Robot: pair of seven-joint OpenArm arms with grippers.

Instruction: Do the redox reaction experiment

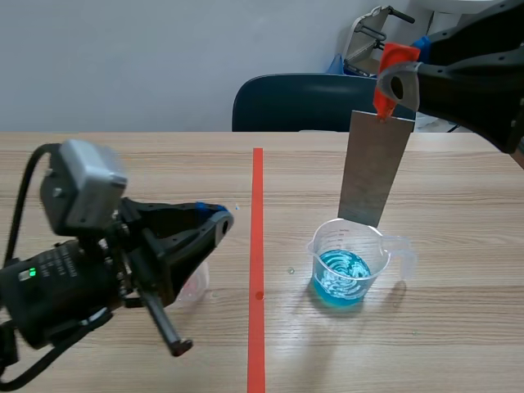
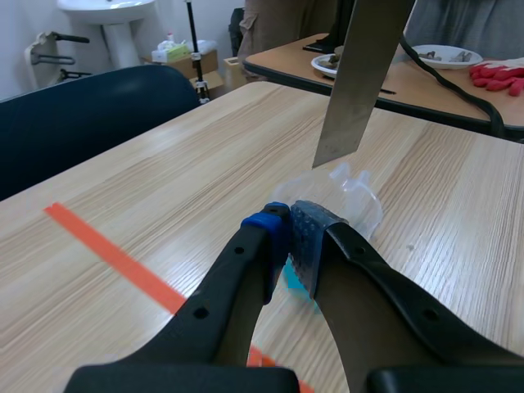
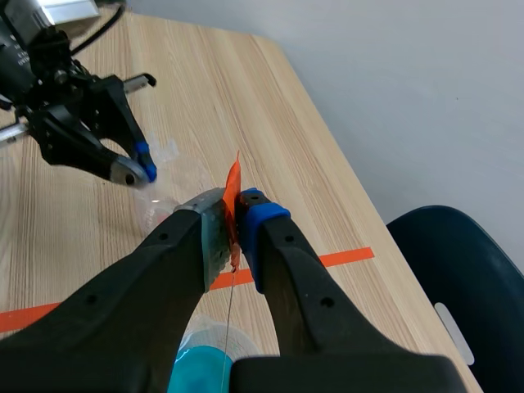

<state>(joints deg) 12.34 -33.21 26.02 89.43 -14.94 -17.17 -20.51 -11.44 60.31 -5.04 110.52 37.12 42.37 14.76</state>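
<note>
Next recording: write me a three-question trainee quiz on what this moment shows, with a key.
1. True or false: the metal plate hangs with its lower edge clear of the blue liquid.
2. What does the right pincer clamp? A) a glass rod B) the plate's orange tab C) nothing
3. Fill in: the left pincer is ____ (open or shut).
Key: 1 true; 2 B; 3 shut.
</note>
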